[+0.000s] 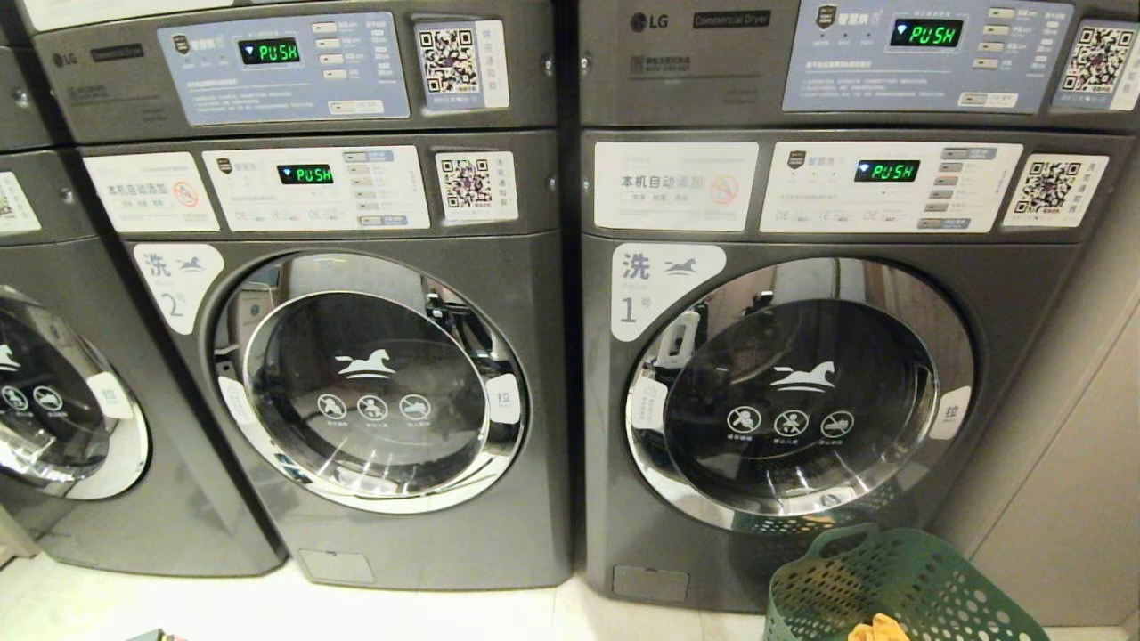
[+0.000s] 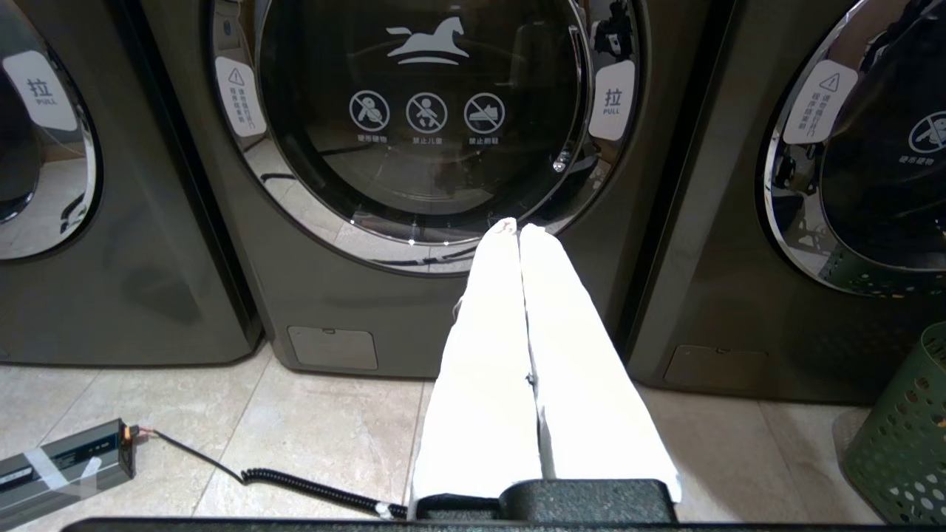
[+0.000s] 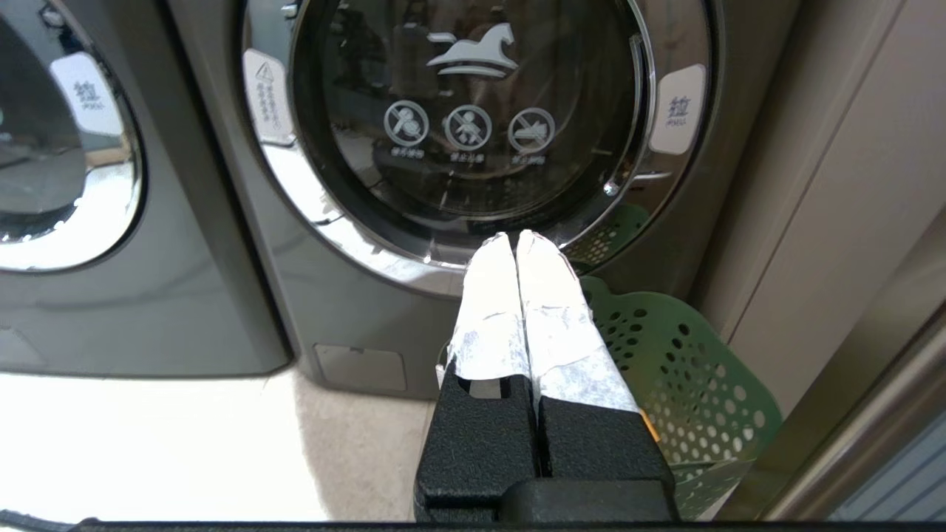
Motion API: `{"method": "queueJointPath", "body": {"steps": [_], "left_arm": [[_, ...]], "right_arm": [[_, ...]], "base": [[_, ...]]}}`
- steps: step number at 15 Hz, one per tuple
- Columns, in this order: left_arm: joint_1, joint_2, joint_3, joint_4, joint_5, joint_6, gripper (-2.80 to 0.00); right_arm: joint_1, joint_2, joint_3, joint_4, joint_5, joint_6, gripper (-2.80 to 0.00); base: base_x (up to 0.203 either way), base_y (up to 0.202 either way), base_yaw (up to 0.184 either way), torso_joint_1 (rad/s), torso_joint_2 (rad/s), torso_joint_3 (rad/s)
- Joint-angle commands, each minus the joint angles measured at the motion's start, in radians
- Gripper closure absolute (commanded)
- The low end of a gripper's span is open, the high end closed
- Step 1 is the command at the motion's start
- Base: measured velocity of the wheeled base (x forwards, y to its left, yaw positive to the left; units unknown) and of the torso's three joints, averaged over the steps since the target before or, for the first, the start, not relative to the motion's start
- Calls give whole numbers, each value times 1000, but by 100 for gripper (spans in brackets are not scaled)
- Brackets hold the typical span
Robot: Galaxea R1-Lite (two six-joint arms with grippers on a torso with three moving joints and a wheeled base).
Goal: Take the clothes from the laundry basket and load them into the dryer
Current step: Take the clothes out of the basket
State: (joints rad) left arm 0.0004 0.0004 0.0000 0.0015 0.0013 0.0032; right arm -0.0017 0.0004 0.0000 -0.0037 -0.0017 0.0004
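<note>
The dark green laundry basket (image 1: 891,588) stands on the floor at the lower right, in front of the washer labelled 1. A bit of the yellow-orange clothes (image 1: 877,628) shows inside it. Of the dryers, only the control panels (image 1: 285,67) above the washers labelled 1 and 2 are in view; their doors are out of view. Neither arm appears in the head view. My left gripper (image 2: 515,225) is shut and empty, pointing at washer 2, with the basket (image 2: 905,428) off to its side. My right gripper (image 3: 514,236) is shut and empty, above the basket (image 3: 687,369).
Washer 2 (image 1: 383,383) and washer 1 (image 1: 793,392) have shut round doors with horse logos. A third machine (image 1: 53,392) stands at the left. A beige wall (image 1: 1069,445) closes the right side. A black box (image 2: 66,462) with a coiled cable lies on the tiled floor.
</note>
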Motion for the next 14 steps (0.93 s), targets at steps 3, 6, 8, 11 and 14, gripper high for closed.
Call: {"method": "queueJointPath", "body": {"steps": [3, 6, 8, 11, 14], "left_arm": [[0, 0, 0, 2, 0, 0, 0], [1, 0, 0, 2, 0, 0, 0], [0, 0, 0, 2, 0, 0, 0], [0, 0, 0, 2, 0, 0, 0], [0, 0, 0, 2, 0, 0, 0]], "right_arm": [[0, -2, 0, -1, 0, -2, 0], [0, 0, 0, 0, 0, -6, 0], [0, -2, 0, 1, 0, -10, 0], [0, -2, 0, -1, 0, -10, 0], [0, -2, 0, -1, 2, -4, 0]], "base": [[0, 0, 0, -1, 19, 24], [0, 0, 0, -81, 22, -68], [0, 0, 0, -494, 90, -384], [0, 0, 0, -625, 48, -542], [0, 0, 0, -461, 37, -415]]}}
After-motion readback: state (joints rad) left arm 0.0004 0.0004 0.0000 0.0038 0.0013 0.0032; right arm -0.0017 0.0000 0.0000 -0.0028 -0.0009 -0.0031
